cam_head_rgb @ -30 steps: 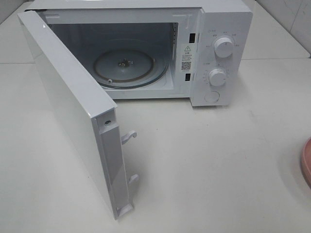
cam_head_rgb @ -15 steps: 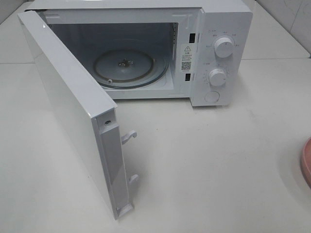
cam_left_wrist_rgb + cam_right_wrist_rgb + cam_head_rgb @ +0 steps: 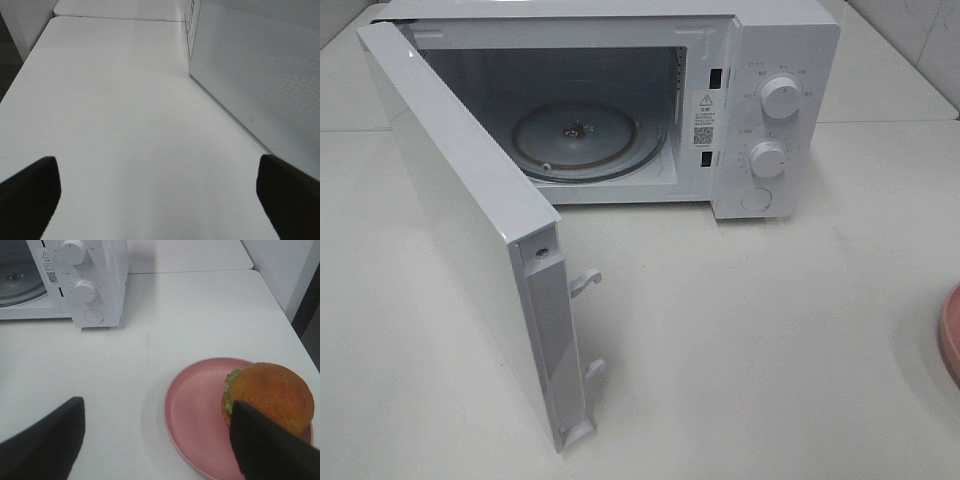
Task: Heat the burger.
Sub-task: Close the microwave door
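Note:
In the right wrist view the burger (image 3: 272, 390), a golden-brown bun with green lettuce, sits on the far-right side of a round pink plate (image 3: 195, 410) on the white table. My right gripper (image 3: 156, 406) is open just in front of the plate. One dark finger (image 3: 45, 440) is off to the plate's side, and the other finger (image 3: 270, 445) covers the plate's near rim below the burger. My left gripper (image 3: 159, 190) is open over bare table beside the microwave door (image 3: 260, 75). Neither gripper shows in the high view, where only a sliver of the plate (image 3: 952, 335) appears at the right edge.
The white microwave (image 3: 770, 60) stands at the back with its door (image 3: 460, 200) swung wide open toward the front left. Its glass turntable (image 3: 575, 140) is bare. Two knobs (image 3: 780, 97) sit on its right panel. The table's right edge (image 3: 295, 335) runs close past the plate.

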